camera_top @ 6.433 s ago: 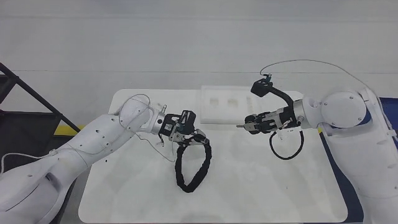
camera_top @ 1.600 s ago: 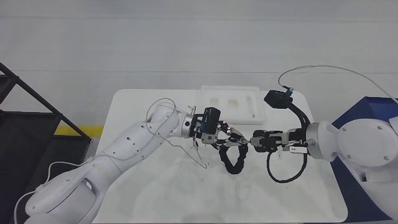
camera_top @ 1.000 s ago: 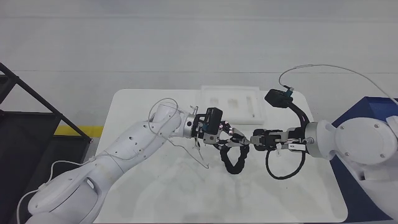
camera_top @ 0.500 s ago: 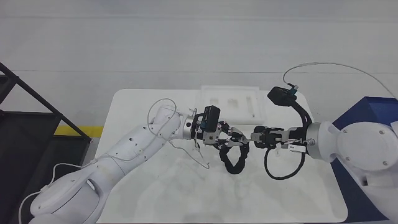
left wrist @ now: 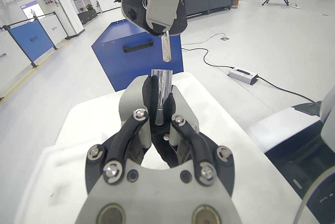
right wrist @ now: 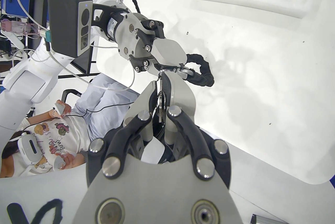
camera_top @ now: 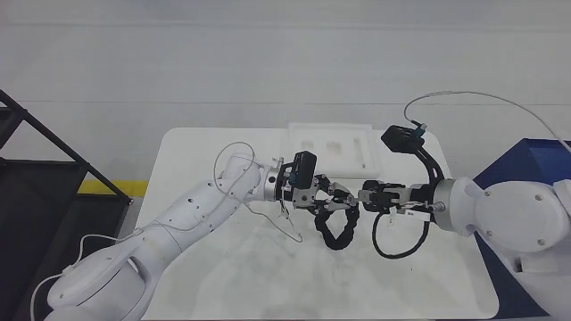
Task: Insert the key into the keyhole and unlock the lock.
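Chrome end of the lock point(left wrist: 162, 86) stands clamped between the closed fingers of the left gripper point(left wrist: 157, 94), held above the middle of the white table point(camera_top: 223, 276). The lock's black sleeved cable point(camera_top: 335, 227) hangs in a loop below the gripper. Facing it, the right gripper point(left wrist: 159, 23) pinches the key point(left wrist: 166, 48) by its head. The blade points at the cylinder's open end and its tip stops just short of it, not touching. Farther back, at the table's far edge, lies a white foam tray point(camera_top: 328, 127) with three recesses, one holding a small dark speck.
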Robot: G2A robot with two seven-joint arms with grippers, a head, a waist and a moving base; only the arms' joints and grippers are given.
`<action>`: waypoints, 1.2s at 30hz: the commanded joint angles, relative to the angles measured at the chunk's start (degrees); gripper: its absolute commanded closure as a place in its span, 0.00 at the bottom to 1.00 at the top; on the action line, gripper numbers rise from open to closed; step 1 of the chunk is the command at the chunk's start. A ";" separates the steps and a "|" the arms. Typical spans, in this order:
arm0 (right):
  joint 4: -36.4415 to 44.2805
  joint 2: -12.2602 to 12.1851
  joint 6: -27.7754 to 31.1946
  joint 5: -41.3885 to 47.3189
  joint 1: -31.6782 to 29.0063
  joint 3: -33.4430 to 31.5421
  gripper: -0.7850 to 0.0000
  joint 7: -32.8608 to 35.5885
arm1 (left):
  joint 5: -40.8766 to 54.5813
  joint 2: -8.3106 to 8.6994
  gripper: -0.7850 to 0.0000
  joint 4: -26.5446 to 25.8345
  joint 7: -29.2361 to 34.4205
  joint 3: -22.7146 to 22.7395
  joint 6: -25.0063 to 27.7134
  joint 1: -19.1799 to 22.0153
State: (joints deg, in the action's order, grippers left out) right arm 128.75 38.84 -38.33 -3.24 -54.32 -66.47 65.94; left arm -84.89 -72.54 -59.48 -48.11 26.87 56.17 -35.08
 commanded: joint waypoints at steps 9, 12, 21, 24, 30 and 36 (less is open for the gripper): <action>-0.53 0.07 -1.98 0.17 0.94 1.84 1.00 -1.97 | 0.32 -0.29 1.00 0.23 0.14 -0.16 0.14 0.08; -0.60 0.01 -2.10 0.04 1.17 2.18 1.00 -2.09 | 0.46 -0.30 1.00 0.29 0.13 -0.16 0.14 0.03; -0.37 -0.03 -2.82 -0.68 1.98 2.84 1.00 -2.81 | 1.81 0.01 1.00 0.64 0.24 0.16 0.25 -0.69; -0.33 -0.04 -2.93 -0.74 2.09 3.11 1.00 -2.92 | 2.61 0.04 1.00 0.61 0.27 0.18 0.27 -1.04; -0.29 -0.01 -3.46 -0.74 2.13 3.82 1.00 -3.45 | 3.69 -0.08 1.00 0.59 0.46 -0.04 0.46 -1.34; -0.37 0.01 -3.95 -1.01 2.15 4.08 1.00 -3.94 | 4.33 -0.24 1.00 0.96 0.64 -0.28 0.64 -1.33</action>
State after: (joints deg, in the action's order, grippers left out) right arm 128.45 38.84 -42.24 -4.28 -52.15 -62.40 62.04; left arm -80.65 -72.76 -58.58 -47.49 26.62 56.79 -36.42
